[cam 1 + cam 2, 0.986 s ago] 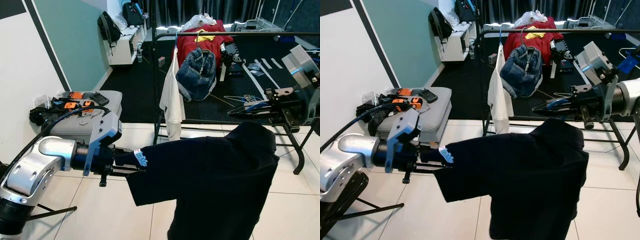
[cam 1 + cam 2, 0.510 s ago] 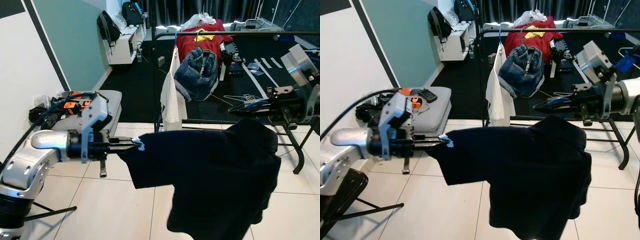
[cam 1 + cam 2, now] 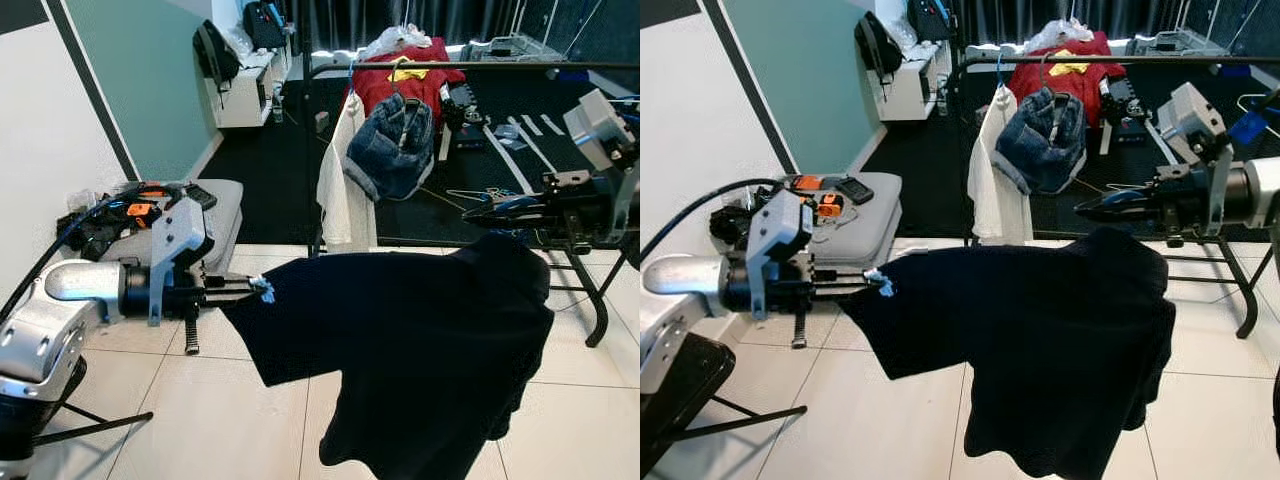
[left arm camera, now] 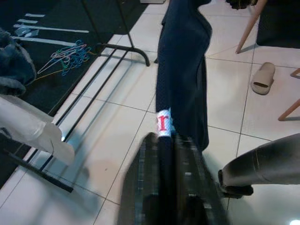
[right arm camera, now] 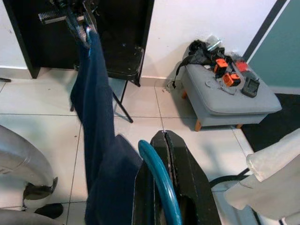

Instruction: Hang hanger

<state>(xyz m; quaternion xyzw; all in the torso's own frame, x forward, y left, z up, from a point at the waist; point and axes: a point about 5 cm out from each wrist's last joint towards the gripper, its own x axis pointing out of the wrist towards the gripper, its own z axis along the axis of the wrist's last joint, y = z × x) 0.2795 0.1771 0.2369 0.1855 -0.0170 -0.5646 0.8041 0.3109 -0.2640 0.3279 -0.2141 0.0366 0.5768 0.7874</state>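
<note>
A dark navy shirt hangs spread between my two grippers in front of the black clothes rail. My left gripper is shut on the shirt's edge at a small white label, holding it out to the left. My right gripper is shut on the blue hanger at the top of the shirt, below the rail and to its right. The hanger's body is hidden inside the shirt.
On the rail hang a white shirt and a denim jacket. A grey ottoman with orange gadgets stands at the left by the wall. The rack's feet rest on the tiles at right. Loose hangers lie on the dark floor.
My left gripper has risen and drawn leftward, stretching the shirt's edge out flatter. The right gripper with the hanger has hardly moved.
</note>
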